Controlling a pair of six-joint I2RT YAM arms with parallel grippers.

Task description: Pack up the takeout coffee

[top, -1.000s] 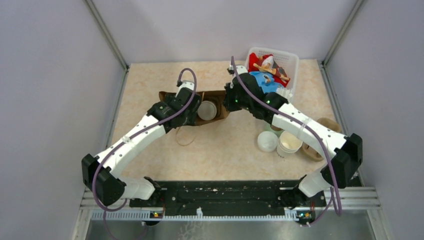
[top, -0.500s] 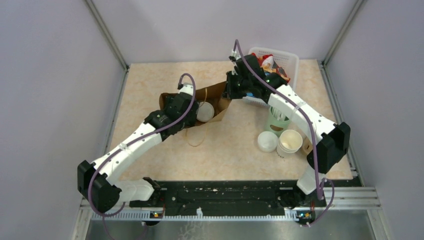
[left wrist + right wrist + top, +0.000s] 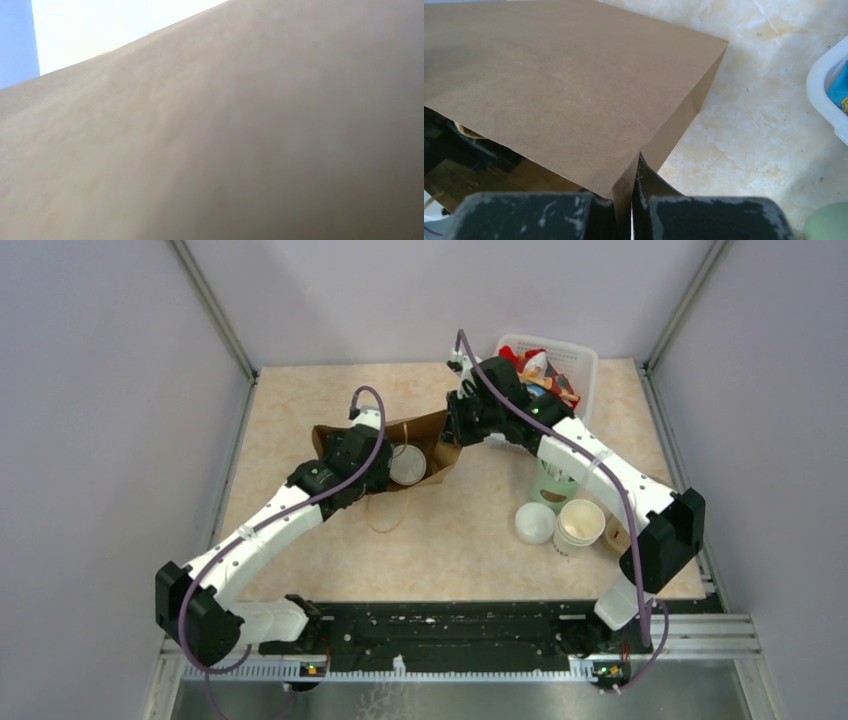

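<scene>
— Pinching the bag, is that the right pincer (image 3: 631,197)?
— Yes. Its two fingers are pressed tight together on a fold at the rim of the brown paper bag (image 3: 569,85), with nothing else between them.
— And the left pincer (image 3: 377,466)?
— It reaches into the bag's open mouth, right beside the coffee cup (image 3: 407,464). The jaws stand wide, but the wrist and the paper hide the fingers. I cannot tell whether they grip the cup or only flank it. Its own camera shows nothing but blurred brown paper.
— Where is the cup?
— Inside the bag, its round white top facing up, toward the far edge of the table (image 3: 450,550), a little left of the middle. A white basket (image 3: 583,368) sits at the far right corner.
</scene>
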